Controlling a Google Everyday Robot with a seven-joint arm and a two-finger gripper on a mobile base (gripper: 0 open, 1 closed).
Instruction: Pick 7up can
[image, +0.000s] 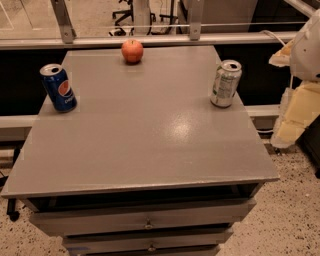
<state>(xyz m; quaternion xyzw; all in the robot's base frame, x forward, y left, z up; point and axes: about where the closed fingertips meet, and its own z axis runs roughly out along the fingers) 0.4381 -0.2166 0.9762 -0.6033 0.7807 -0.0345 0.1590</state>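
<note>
The silver-white aluminium 7up can (226, 83) with green markings is set upright near the grey bench's (145, 145) right edge. The cream-coloured gripper (295, 117) is held beyond that edge; it is open. The can could be toppled or pushed off by a glancing approach.

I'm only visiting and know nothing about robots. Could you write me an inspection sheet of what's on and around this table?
Surface: grey cabinet top, with drawers below its front edge.
Job's things: 7up can, upright near the right edge, not held.
Clutter: blue Pepsi can upright at the left edge; apple near the far edge.
Grippers: gripper off the table's right side, apart from the 7up can.
Cables: pale cable at upper right.
Surroundings: speckled floor; railing behind.
</note>
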